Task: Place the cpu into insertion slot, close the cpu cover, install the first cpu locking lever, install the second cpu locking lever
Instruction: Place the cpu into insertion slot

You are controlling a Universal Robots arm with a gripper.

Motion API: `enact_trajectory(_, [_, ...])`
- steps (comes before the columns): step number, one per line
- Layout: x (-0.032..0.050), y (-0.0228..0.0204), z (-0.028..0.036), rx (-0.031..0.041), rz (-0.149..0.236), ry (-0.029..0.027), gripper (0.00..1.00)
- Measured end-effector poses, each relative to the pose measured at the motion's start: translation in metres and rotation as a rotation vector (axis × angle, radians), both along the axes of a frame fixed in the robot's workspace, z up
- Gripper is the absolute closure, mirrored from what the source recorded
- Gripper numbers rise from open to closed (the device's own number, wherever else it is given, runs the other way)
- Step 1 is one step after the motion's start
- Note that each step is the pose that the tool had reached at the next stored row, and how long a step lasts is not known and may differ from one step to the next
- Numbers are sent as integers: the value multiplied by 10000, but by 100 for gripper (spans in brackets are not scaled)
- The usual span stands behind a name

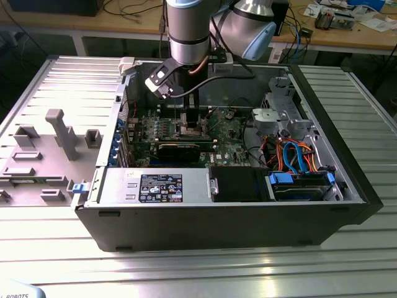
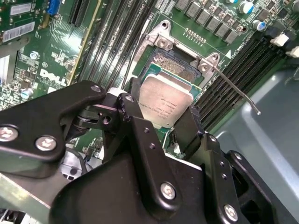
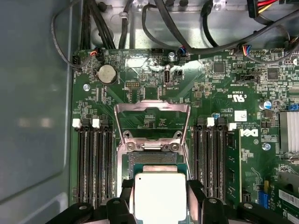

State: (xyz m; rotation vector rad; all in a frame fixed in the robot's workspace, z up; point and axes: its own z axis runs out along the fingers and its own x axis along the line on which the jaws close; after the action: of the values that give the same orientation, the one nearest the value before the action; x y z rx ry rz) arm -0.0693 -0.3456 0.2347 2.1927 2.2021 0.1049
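Note:
My gripper [image 2: 163, 106] is shut on the cpu [image 2: 169, 95], a flat silver-beige square clamped between two black fingers [image 2: 191, 126]. The chip hovers over the near part of the insertion slot [image 2: 175, 65], whose gold pin field still shows beyond it. In the first wrist view the cpu [image 3: 160, 193] sits between the fingers of the gripper [image 3: 160, 199], with the insertion slot [image 3: 152, 159] just ahead. The cpu cover [image 3: 150, 106] stands open, swung back from its hinge. A thin locking lever [image 2: 236, 91] is raised beside the socket. In the exterior view the gripper [image 1: 191, 126] reaches down into the computer case.
Black memory slots [image 3: 93, 161] flank the socket on both sides of the green motherboard [image 3: 219, 88]. Black cables [image 3: 154, 28] run along the case wall. A power supply [image 1: 155, 185] and a drive cage with blue and orange cables [image 1: 298, 158] fill the case front. A grey fixture plate [image 1: 49, 149] lies at the exterior view's left.

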Motion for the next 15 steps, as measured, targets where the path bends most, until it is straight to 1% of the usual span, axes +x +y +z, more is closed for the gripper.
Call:
enact_trajectory(5, [1, 0, -125, 13, 1, 1, 46])
enact_trajectory(9, [2, 2, -183, 95, 1, 0, 46])
enact_trajectory(10, [4, 6, -224, 99, -1, 0, 46])
enact_trajectory(11, [4, 8, -246, 99, -21, 1, 46])
enact_trajectory(15, [5, 20, -292, 98, -140, 0, 46])
